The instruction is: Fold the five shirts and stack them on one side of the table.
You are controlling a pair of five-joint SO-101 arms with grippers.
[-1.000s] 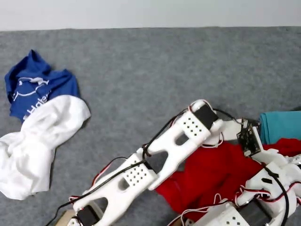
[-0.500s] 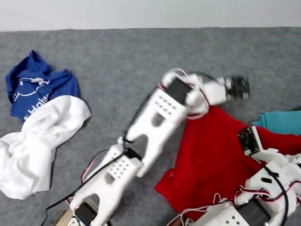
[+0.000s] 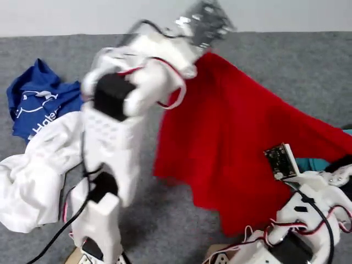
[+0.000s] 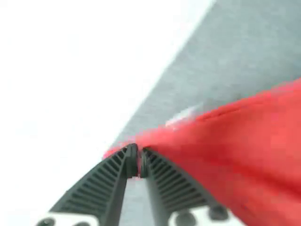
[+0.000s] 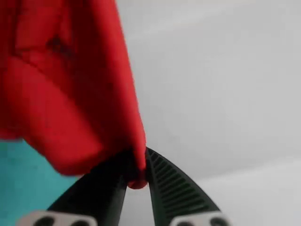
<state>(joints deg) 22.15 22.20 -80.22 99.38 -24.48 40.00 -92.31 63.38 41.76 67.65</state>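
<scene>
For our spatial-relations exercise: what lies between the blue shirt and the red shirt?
High view: the raised left arm stands between the blue shirt and red shirt.

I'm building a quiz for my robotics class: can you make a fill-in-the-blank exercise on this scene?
The left gripper and the right gripper are both shut on the ___.
The white shirt lies partly over the ___.
At the right edge of the table, partly covered, lies the ___.
Missing: red shirt; blue shirt; teal shirt.
</scene>
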